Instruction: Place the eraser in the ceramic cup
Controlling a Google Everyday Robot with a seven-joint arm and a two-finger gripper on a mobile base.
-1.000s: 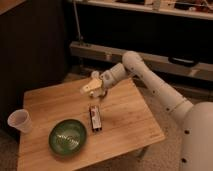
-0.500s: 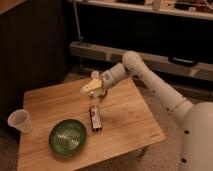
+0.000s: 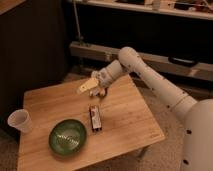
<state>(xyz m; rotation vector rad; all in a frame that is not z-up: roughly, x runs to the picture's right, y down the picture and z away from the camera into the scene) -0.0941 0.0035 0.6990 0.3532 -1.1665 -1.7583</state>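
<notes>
The eraser (image 3: 95,118), a flat black block with a white-and-red label, lies on the wooden table (image 3: 125,112) near its middle, right of the green bowl. The ceramic cup (image 3: 19,120), small, white and tapered, stands upright at the table's left edge. My gripper (image 3: 90,86) hangs above the table's far middle, well up and behind the eraser, not touching it. It holds nothing that I can see. The white arm reaches in from the right.
A wide green bowl (image 3: 67,136) sits at the front left of the table, between the cup and the eraser. Dark shelving and a metal rail (image 3: 165,60) run behind the table. The table's edges drop off to a carpeted floor.
</notes>
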